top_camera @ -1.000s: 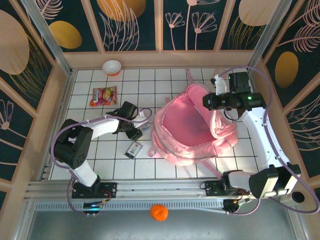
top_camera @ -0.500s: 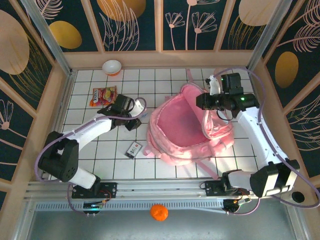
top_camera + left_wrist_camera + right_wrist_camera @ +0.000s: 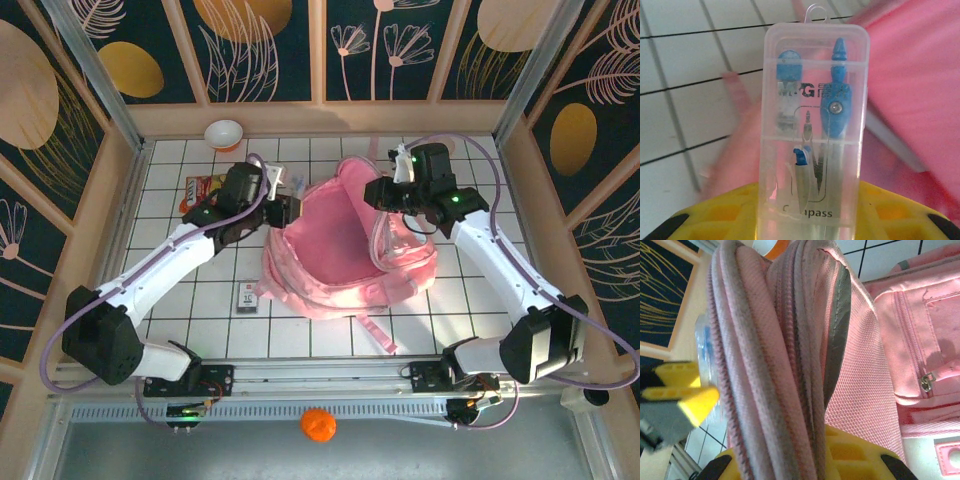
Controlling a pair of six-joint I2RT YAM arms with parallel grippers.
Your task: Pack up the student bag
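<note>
- student bag (image 3: 340,250): mid bench (image 3: 200,300), mouth open upward.
- L fingers (image 3: 720,215) clamp clear compass case (image 3: 812,135), long axis pointing fwd; bag mouth just to its right, L arm nearer.
- R fingers (image 3: 850,450) pinch bag's rim, holding it up.

Overhead looking down, wrist views close-up (all share student bag (image 3: 345,250))

Bright even light, soft blur in wrist views

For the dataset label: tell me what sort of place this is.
Probably a robot test cell: white gridded tabletop, leaf-patterned wall panels boxing it in, a left arm and right arm mounted at its near edge.
</note>
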